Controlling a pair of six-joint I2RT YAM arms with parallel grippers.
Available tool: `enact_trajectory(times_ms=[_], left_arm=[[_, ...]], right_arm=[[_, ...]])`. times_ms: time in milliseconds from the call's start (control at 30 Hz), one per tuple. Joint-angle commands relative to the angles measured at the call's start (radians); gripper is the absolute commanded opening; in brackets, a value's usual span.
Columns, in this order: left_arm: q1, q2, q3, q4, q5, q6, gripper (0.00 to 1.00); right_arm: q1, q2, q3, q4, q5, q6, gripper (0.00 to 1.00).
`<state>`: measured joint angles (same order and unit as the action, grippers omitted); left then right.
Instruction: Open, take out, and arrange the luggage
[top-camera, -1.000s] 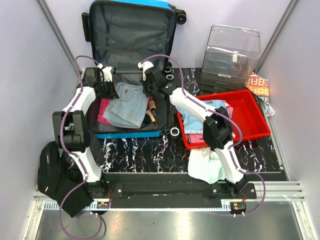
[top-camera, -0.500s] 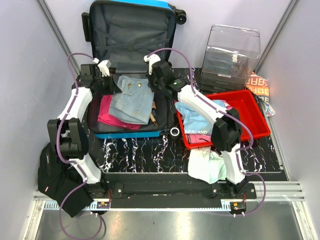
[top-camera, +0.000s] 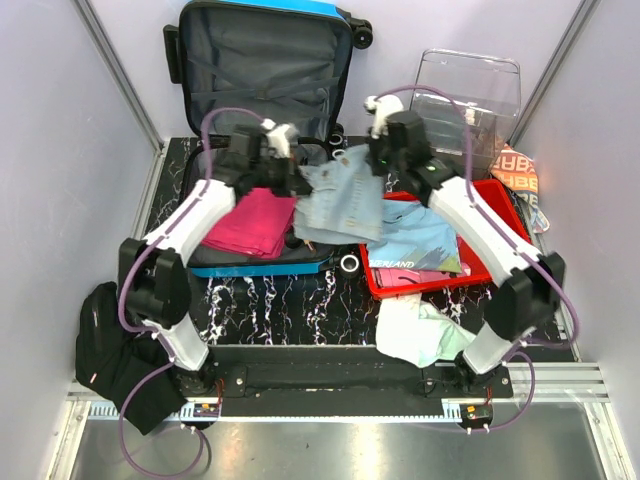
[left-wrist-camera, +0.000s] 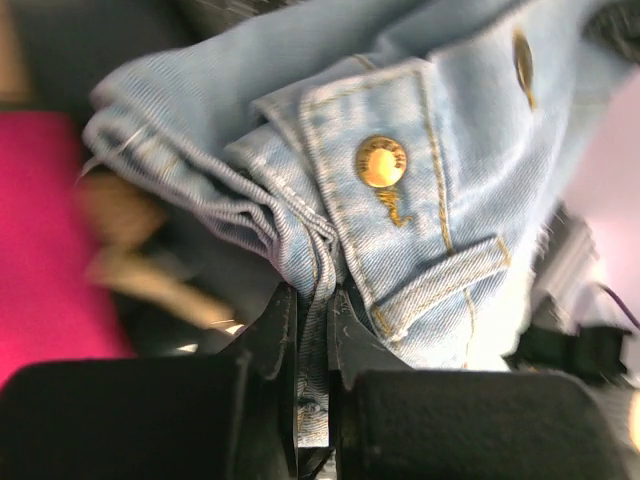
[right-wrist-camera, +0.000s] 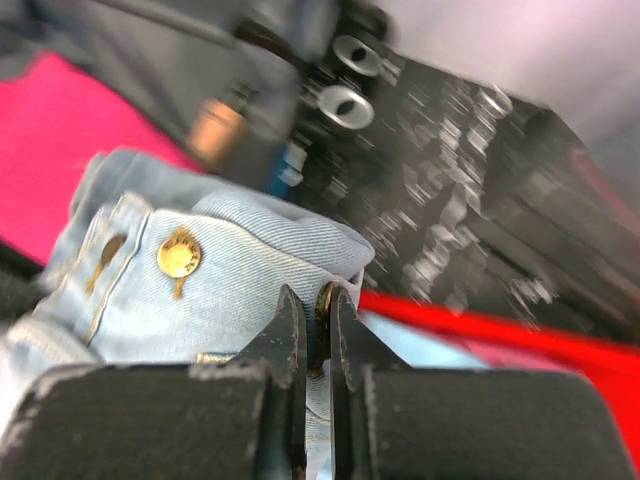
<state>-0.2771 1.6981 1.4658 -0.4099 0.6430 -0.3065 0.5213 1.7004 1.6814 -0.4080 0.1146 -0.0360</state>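
The luggage (top-camera: 262, 70), a bright blue suitcase, lies open at the back left with its grey-lined lid leaning on the wall. A pink garment (top-camera: 250, 222) lies in its lower half. A light denim garment (top-camera: 338, 200) with brass buttons hangs in the air over the suitcase's right edge, stretched between both grippers. My left gripper (top-camera: 295, 175) is shut on its left edge, with folded denim (left-wrist-camera: 400, 150) pinched between the fingers of the left gripper (left-wrist-camera: 315, 300). My right gripper (top-camera: 372, 160) is shut on the denim's (right-wrist-camera: 200, 290) other corner; the right gripper (right-wrist-camera: 318, 300) clamps a seam.
A red tray (top-camera: 505, 215) to the right holds a light blue garment (top-camera: 420, 235). A clear drawer box (top-camera: 465, 100) stands behind it. A pale green garment (top-camera: 415, 330) lies near the front edge, a black bag (top-camera: 110, 350) at front left, a patterned cloth (top-camera: 520, 175) far right.
Both arms have lifted the denim garment out of the suitcase and carried it right, toward the red tray. The pink garment is now uncovered.
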Motion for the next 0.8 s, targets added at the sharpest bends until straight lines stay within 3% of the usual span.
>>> enact_trajectory(times_ms=[0, 267, 467, 767], left_arm=[[-0.149, 0.067, 0.085, 0.037, 0.06, -0.085, 0.0], [-0.361, 0.221, 0.255, 0.068, 0.003, -0.224, 0.0], [-0.416, 0.267, 0.356, 0.014, -0.017, -0.272, 0.0], [-0.45, 0.238, 0.35, -0.018, -0.019, -0.327, 0.0]], right_arm=[[-0.13, -0.163, -0.136, 0.011, 0.06, -0.01, 0.0], [-0.314, -0.242, -0.285, -0.02, 0.086, -0.021, 0.0], [-0.368, -0.237, -0.233, -0.109, 0.109, -0.047, 0.0], [-0.368, -0.285, -0.121, -0.287, 0.138, -0.054, 0.0]])
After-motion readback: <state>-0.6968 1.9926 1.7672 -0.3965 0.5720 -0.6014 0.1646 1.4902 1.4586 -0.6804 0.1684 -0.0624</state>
